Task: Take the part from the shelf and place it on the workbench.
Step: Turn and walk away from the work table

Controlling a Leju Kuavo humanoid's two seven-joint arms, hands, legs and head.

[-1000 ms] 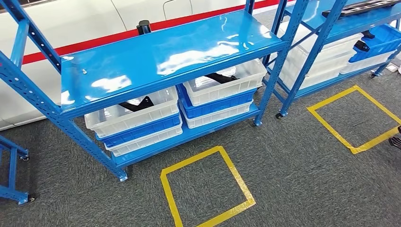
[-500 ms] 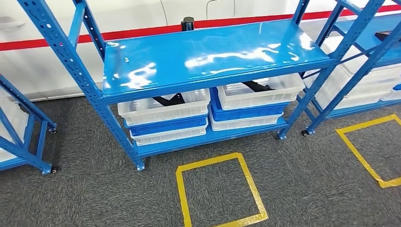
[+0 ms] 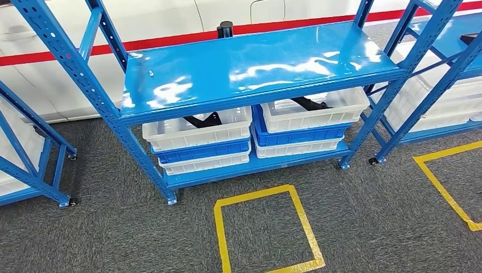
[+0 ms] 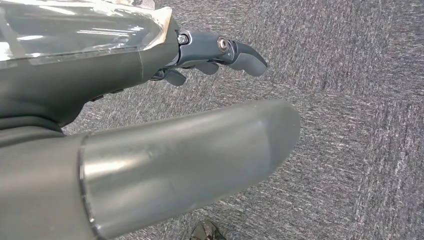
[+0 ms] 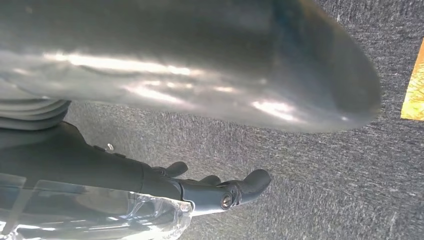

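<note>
While both arms are hanging down over the grey carpet [image 4: 360, 125], the left robot hand [image 4: 210, 52] is holding nothing, with its dark fingers [image 4: 247, 57] only a little bent and apart. The right robot hand [image 5: 220, 190] is empty too, its fingers [image 5: 257, 180] loosely stretched over the same fuzzy floor. So the job is only just starting: nothing is being picked up yet, and no tabletop is showing to put anything on.

The blue shelf [image 3: 256, 62] is standing right in front of the robot. It is made of shiny painted metal with a smooth flat top that is catching the light, and its slanted legs have rows of small holes. Under that top, white plastic bins [image 3: 196, 133] and blue plastic bins [image 3: 199, 152] are sitting in two stacks. They are box-shaped with thick rims.

The part [image 3: 203, 120] is lying in the top white bin of the left stack, below the shelf top. It is black and looks like a thin bent bar. Another black piece [image 3: 307, 103] is lying in the top bin of the right stack. A yellow tape square [image 3: 267, 227] is stuck to the carpet in front of the shelf.

I think the robot needs to step closer, reach under the shelf top, and lift the part out.
</note>
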